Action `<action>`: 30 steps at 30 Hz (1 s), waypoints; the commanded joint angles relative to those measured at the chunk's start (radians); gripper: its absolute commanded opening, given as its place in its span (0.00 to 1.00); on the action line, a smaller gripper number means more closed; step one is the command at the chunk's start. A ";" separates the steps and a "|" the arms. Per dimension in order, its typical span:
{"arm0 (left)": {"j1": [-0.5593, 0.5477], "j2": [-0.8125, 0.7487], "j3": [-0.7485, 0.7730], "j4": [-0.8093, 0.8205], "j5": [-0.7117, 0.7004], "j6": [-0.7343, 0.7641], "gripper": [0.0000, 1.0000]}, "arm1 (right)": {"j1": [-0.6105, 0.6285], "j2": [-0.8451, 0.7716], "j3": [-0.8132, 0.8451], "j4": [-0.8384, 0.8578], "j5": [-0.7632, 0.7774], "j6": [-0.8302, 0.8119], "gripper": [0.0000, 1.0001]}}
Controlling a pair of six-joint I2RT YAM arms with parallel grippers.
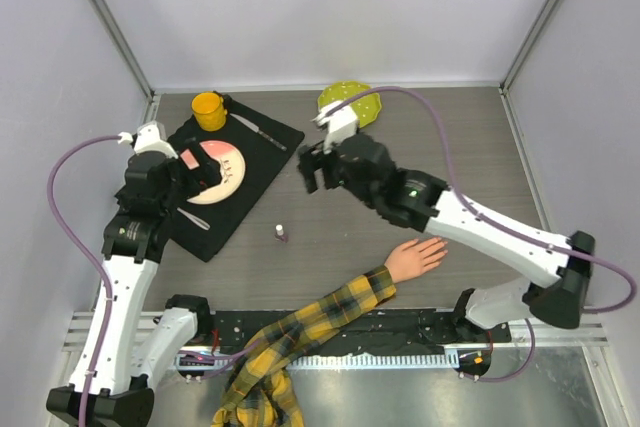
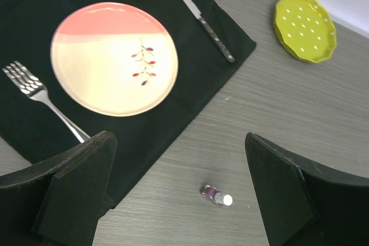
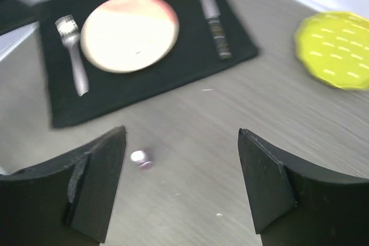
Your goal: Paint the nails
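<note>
The pale mannequin hand (image 1: 418, 257) lies palm down on the table at the near right, its yellow-and-black plaid sleeve (image 1: 330, 312) trailing toward the front edge. Its nails (image 1: 441, 244) are too small to make out. A small polish bottle (image 1: 282, 233) stands on the table left of the hand; it also shows in the left wrist view (image 2: 217, 195) and, blurred, in the right wrist view (image 3: 140, 158). My left gripper (image 1: 205, 175) (image 2: 177, 136) is open and empty above the placemat. My right gripper (image 1: 318, 169) (image 3: 181, 132) is open and empty, above the table beyond the bottle.
A black placemat (image 1: 262, 142) at the back left carries a pink-and-cream plate (image 1: 228, 169), a fork (image 1: 193, 219), a knife (image 1: 258, 130) and a yellow cup (image 1: 208, 109). A green dotted dish (image 1: 352, 100) sits at the back middle. Grey walls enclose the table.
</note>
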 commanded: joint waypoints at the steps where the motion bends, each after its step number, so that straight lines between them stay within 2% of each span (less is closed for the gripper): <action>1: -0.004 0.028 0.053 0.086 0.133 0.023 1.00 | -0.160 -0.146 -0.137 -0.016 0.079 0.067 0.82; 2: -0.004 0.035 0.054 0.094 0.166 0.023 1.00 | -0.236 -0.181 -0.161 -0.018 0.058 0.074 0.82; 5: -0.012 0.077 0.065 0.129 0.265 0.013 1.00 | -0.352 -0.301 -0.247 -0.015 0.043 0.079 0.85; 9: -0.036 0.126 0.076 0.146 0.284 -0.004 1.00 | -0.406 -0.416 -0.316 -0.016 0.058 0.053 0.89; 12: -0.052 0.138 0.073 0.152 0.275 -0.004 1.00 | -0.406 -0.402 -0.320 -0.020 -0.008 0.047 0.90; 18: -0.059 0.131 0.064 0.108 0.210 0.002 1.00 | -0.398 -0.234 -0.268 -0.027 -0.192 0.093 0.90; 20: -0.058 0.115 0.062 0.083 0.160 0.022 1.00 | -0.349 -0.153 -0.245 -0.027 -0.217 0.102 0.90; 24: -0.058 0.083 0.048 0.037 0.089 0.059 1.00 | -0.196 0.005 -0.145 -0.030 -0.160 0.091 0.91; 30: -0.058 0.052 0.031 0.025 0.063 0.072 1.00 | -0.010 0.284 0.036 -0.044 -0.208 0.079 0.91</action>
